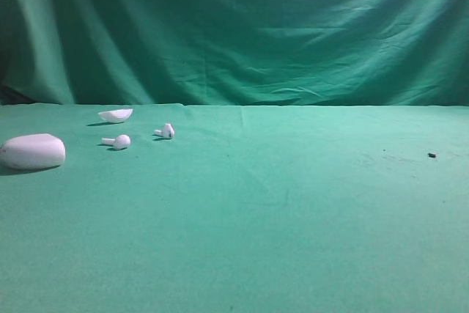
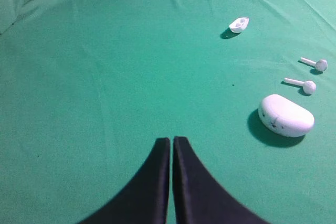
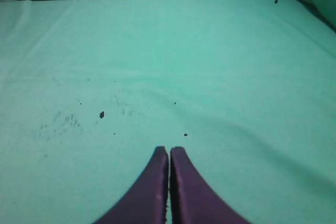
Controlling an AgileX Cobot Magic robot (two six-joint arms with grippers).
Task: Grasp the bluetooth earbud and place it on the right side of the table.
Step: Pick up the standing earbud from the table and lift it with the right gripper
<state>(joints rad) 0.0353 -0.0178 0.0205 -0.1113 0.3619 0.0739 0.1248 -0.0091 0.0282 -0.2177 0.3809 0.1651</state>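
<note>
- The left gripper (image 2: 171,142) is fully closed and holds nothing; the bluetooth earbud (image 2: 315,64) lies far ahead to its right.
- The right gripper (image 3: 169,153) is closed, empty, above the table (image 3: 210,51).

**Earbud lying on the left of the green bench**

The bluetooth earbud (image 1: 166,131) is a tiny white plastic piece with a rounded head and a short stem. It rests on the bench (image 1: 293,210), far over on the left side and toward the back. A small dark mark shows on its head, and its stem points left in the high view. It lies loose on the cloth, touching nothing. From the left wrist view it sits at the right edge (image 2: 315,64). The bench is a wide flat surface covered in green felt-like cloth, faintly creased.
</note>
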